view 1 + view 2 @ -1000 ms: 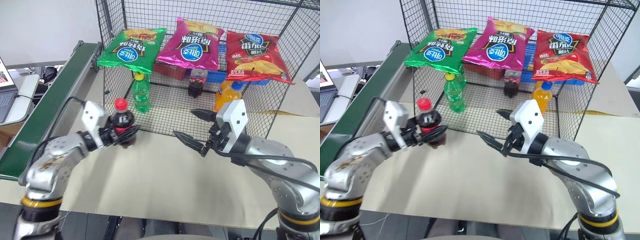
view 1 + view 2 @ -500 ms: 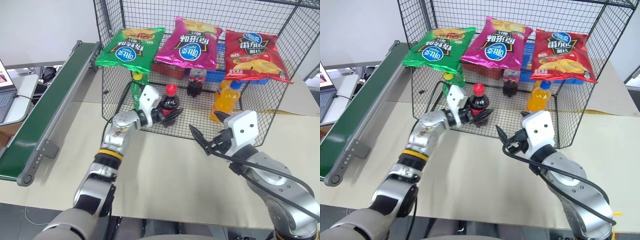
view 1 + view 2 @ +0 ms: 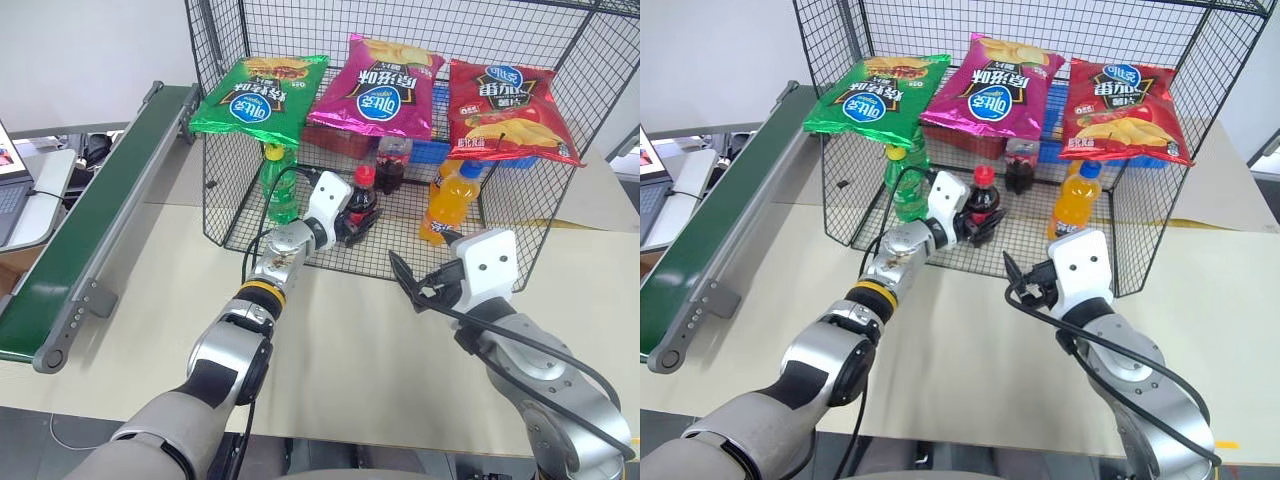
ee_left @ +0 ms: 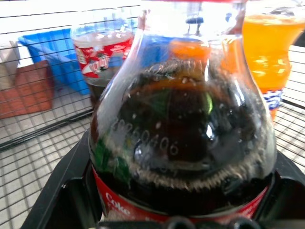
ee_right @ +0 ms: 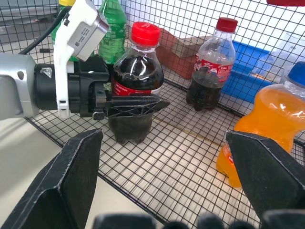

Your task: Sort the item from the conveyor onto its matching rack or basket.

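Reaching level into cage (image 3: pixel 240 215), left claw (image 5: pixel 128 102) clamping cola bottle (image 5: pixel 137 78)

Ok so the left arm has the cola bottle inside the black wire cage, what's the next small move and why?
Probably open the jaws and release. The left gripper is shut on the small red-capped plastic cola bottle, which stands upright with its base seemingly on the mesh floor of the large black wire-mesh cage, beside the second cola bottle; contact isn't certain.

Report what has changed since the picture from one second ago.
The left gripper, still shut on the cola bottle, carried it from the table in front of the cage in onto the mesh floor, near the other cola bottle. The right gripper stayed open, drawing back slightly. Green bottle, orange bottle and chip bags are unchanged.
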Controlling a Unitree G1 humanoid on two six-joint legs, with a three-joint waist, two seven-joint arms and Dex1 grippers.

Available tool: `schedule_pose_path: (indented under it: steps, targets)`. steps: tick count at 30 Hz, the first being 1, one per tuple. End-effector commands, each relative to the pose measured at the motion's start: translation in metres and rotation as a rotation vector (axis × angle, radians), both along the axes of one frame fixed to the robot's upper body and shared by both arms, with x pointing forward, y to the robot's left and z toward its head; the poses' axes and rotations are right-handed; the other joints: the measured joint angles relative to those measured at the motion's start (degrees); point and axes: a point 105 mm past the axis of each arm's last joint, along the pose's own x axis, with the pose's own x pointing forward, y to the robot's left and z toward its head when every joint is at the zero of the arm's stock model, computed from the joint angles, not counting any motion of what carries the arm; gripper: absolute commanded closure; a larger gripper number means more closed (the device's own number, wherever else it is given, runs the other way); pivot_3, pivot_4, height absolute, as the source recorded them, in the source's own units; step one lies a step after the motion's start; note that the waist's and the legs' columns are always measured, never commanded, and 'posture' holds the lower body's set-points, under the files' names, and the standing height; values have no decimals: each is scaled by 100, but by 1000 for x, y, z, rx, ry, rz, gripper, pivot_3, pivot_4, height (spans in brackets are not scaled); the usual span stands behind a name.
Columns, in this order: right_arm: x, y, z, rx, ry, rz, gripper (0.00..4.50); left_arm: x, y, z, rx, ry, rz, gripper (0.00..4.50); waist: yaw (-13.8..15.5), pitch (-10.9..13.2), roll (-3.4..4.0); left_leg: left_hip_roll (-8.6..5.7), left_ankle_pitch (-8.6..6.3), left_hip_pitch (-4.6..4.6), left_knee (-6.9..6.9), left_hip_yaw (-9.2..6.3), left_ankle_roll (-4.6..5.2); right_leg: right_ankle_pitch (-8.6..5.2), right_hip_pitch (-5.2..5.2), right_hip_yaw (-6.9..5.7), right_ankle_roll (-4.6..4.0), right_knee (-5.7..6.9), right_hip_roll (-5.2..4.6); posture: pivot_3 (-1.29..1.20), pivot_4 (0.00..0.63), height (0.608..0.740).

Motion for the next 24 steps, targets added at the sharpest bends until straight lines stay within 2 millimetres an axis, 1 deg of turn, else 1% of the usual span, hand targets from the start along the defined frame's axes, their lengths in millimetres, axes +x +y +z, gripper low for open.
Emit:
schedule_pose_path:
  steps: [1, 2, 3, 5, 11, 15, 18, 22, 24]
  targets:
    - [-1, -1, 10, 0, -47, -13, 0, 1, -6, 13, -26, -36, -17, 413, 8, 0, 0, 0, 0, 0, 0, 0, 0, 0, 0, -1, 0, 1, 0, 0, 150, 740]
    - [0, -1, 11, 2, -48, -13, 0, 0, -6, 11, -32, -21, -26, 135, 9, -1, 1, 0, 0, 0, 1, 1, 0, 0, 0, -1, 0, 1, 0, 0, 150, 740]
    - [0, -1, 11, 3, -49, -12, 0, 0, -6, 10, -35, -12, -31, 48, 8, -1, 1, -1, 0, 0, 2, 1, 0, 0, 0, -1, 0, 1, 0, 0, 150, 740]
    - [1, -1, 12, 5, -50, -11, 0, -2, -6, 8, -38, 5, -49, 48, 6, -1, 1, -1, 0, 1, 2, 2, 0, 0, 0, -1, 0, 2, 0, 0, 150, 740]
    - [5, 1, 10, 18, -41, 3, 0, -2, 8, 1, -19, 32, -58, 48, -2, -2, 3, 1, 0, 2, 2, 1, 0, 0, 0, -1, 0, 4, 2, 0, 150, 740]
    - [7, 2, 9, 19, -37, 11, 0, -7, 17, 0, -16, 57, -108, 48, -1, -3, 4, 1, 0, 3, 1, 0, 0, 0, 0, -1, -1, 6, 2, 0, 150, 740]
    - [10, 1, 9, 22, -37, 16, 0, -17, 30, 0, 14, 60, -152, 48, -13, -4, 6, 2, 1, 4, 2, -3, -1, 1, 0, -1, -1, 8, 2, 0, 150, 740]
    - [11, 1, 8, 23, -38, 25, 0, -26, 44, 7, 34, 54, -162, 48, -15, -4, 7, 7, 2, 8, 2, -8, -3, 1, 0, -1, -2, 15, 4, 0, 150, 740]
    - [10, 1, 8, 20, -36, 34, 0, -30, 58, 11, 72, 36, -154, 48, -9, -4, 7, 6, 3, 7, 3, -10, -5, 1, 1, 0, -2, 15, 3, 0, 150, 740]
